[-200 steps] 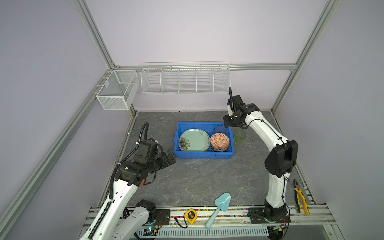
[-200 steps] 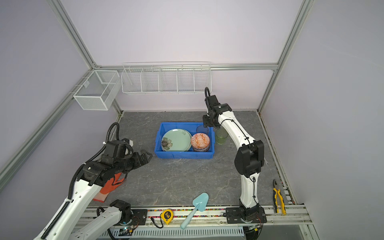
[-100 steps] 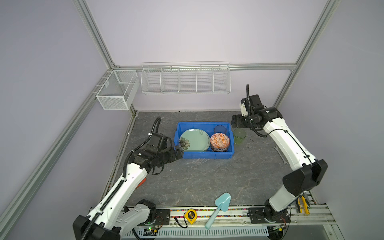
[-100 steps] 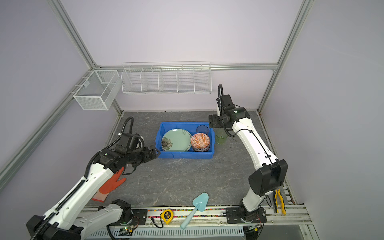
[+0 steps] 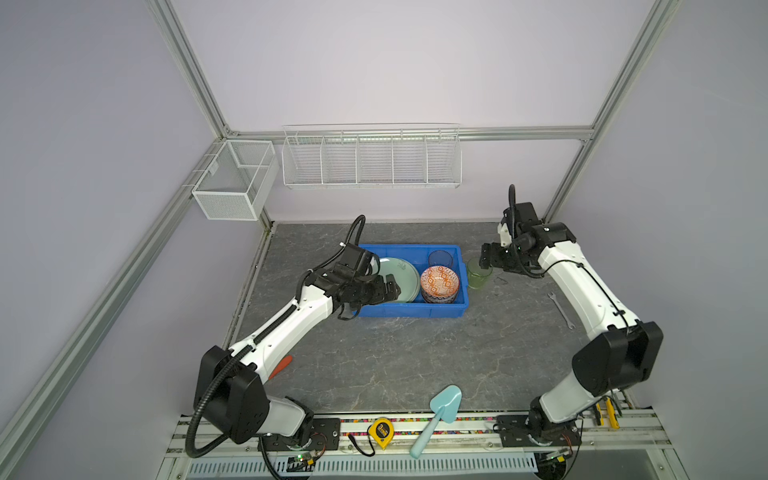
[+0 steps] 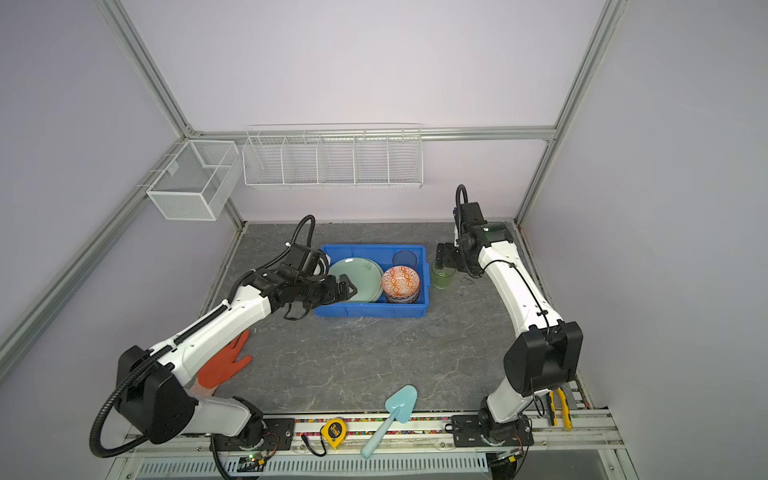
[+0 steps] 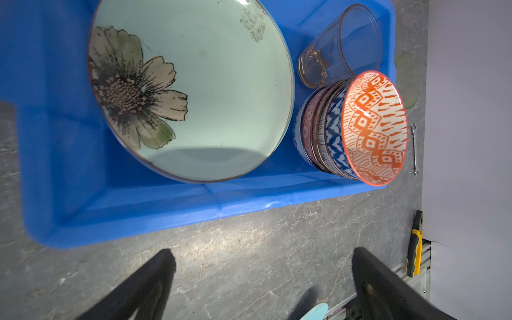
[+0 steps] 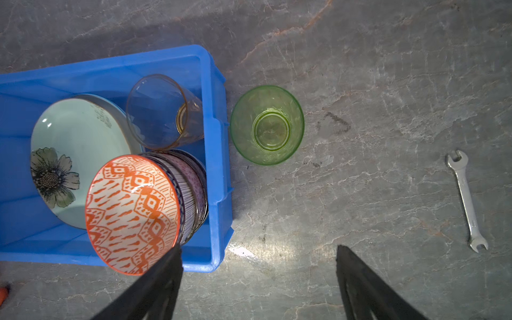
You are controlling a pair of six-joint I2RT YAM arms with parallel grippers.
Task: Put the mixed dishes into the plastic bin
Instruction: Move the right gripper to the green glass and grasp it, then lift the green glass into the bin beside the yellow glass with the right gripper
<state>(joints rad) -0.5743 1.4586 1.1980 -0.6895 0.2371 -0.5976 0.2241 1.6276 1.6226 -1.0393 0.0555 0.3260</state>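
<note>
At the left gripper [image 6: 348, 289], fingers [image 7: 155, 277] wide apart, empty, raised by the left end of the bin [image 5: 411, 311]. Ahead of them, inside it: plate [image 7: 207, 97], stacked bowls [image 7: 374, 127], amber cup [image 7: 346, 50]. At the right gripper [image 8: 257, 277], fingers likewise spread, gripping nothing. Ahead, untouched: green cup [image 8: 267, 124], upright, just outside the bin wall. Wrench [image 8: 465, 199] farther out. Both arms bent, reaching inward. Glove [image 6: 224, 361] under the left arm. Grey stone-look table [image 5: 395, 365], lilac walls.

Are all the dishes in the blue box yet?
Almost. The plate, the bowl stack and the amber cup sit in the bin. The left gripper and right gripper are open and empty. Left to do: the green cup stands on the table just outside the bin.
</note>
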